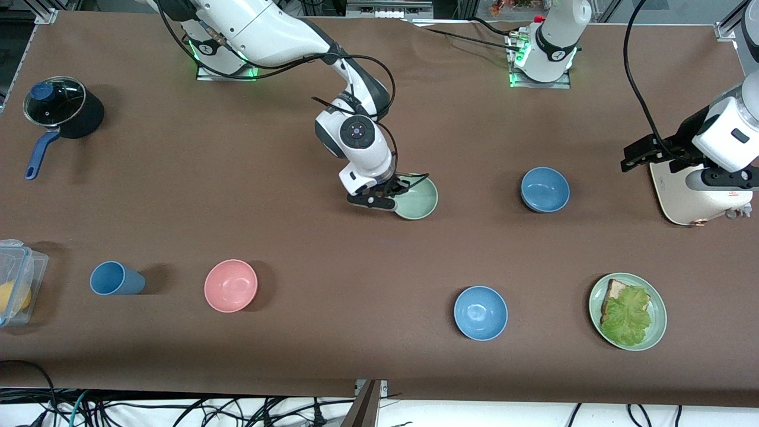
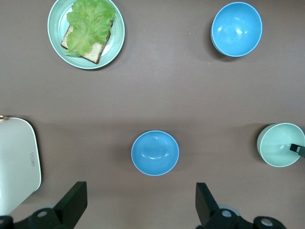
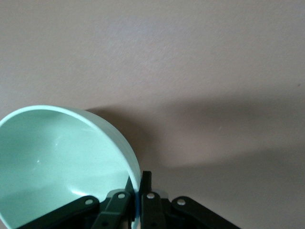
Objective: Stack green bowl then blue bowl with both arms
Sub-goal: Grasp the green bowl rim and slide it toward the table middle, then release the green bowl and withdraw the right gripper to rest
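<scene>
The right pincer [image 1: 396, 191] is clamped on the rim of the green bowl [image 1: 418, 198], one finger inside the bowl and one outside, as the right wrist view shows [image 3: 138, 193]. The bowl [image 3: 62, 162] sits near the middle of the surface [image 1: 296, 225], tilted in the grip; whether its base touches the surface cannot be told.

The left pincer [image 1: 643, 155] hangs with its jaws wide apart and holds nothing. It is over the surface toward the left arm's end, next to a white appliance [image 1: 691, 198]. In the left wrist view both fingers [image 2: 71, 202] stand far apart, with a blue bowl [image 2: 155, 152] on the surface below and between them.

That blue bowl [image 1: 545, 189] lies between the two pincers, beside the green bowl on the side toward the left arm's end, well apart from it. A second blue bowl [image 1: 481, 312] lies nearer to the front camera than the right pincer. Both stand upright and empty.

Other items:
- A green plate [image 1: 655, 332] with bread and lettuce, nearer to the camera than the left pincer.
- A pink bowl [image 1: 230, 285] and a blue cup [image 1: 115, 278], the cup upright, nearer to the camera than the right pincer and toward the right arm's end.
- A lidded pot [image 1: 62, 110] at the right arm's end.
</scene>
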Available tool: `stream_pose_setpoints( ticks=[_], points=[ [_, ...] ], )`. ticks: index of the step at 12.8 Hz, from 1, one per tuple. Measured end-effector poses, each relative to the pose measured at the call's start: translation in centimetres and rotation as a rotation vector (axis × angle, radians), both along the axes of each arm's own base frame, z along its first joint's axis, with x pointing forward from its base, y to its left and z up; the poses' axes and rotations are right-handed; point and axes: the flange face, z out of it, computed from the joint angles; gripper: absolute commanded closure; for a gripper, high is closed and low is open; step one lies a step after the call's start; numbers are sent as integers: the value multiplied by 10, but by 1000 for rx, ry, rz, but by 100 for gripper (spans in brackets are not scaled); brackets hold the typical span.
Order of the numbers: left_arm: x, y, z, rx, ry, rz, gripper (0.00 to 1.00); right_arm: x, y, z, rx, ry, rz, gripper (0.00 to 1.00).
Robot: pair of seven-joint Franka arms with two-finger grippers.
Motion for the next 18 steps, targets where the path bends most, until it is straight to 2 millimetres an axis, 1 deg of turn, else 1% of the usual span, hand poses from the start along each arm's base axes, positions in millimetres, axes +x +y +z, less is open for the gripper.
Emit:
stream_pose_setpoints(
  ticks=[3, 4, 5, 6, 8, 9, 10, 11, 12, 14, 15, 17, 18],
  points=[
    [0, -1, 0, 0, 0, -4, 0, 12, -10, 0, -12, -17, 0, 100],
    [0, -2, 0, 0, 0, -6, 0, 14, -13, 0, -14, -21, 4, 79],
    [0, -3, 0, 0, 0, -7, 0, 16, -14, 0, -15, -23, 6, 5],
    [0, -3, 0, 0, 0, -7, 0, 17, -16, -1, -17, -24, 5, 0],
    [0, -3, 0, 0, 0, -7, 0, 22, -20, 0, -20, -28, -3, 0],
    [0, -3, 0, 0, 0, -7, 0, 27, -23, 3, -21, -33, -10, 0],
    [0, -3, 0, 0, 0, -7, 0, 36, -31, 11, -33, -37, -18, 0],
    [0, -3, 0, 0, 0, -7, 0, 49, -42, 27, -50, -42, -22, 0],
    [0, -3, 0, 0, 0, -7, 0, 64, -57, 49, -67, -49, -23, 0],
    [0, -3, 0, 0, 0, -7, 0, 94, -102, 111, -96, -58, -23, 0],
    [0, -3, 0, 0, 0, -7, 0, 106, -129, 146, -104, -66, -32, 0],
    [0, -3, 0, 0, 0, -8, 0, 127, -193, 212, -123, -83, -64, 0],
    [0, -3, 0, 0, 0, -8, 0, 133, -226, 239, -130, -85, -66, 0]
  ],
)
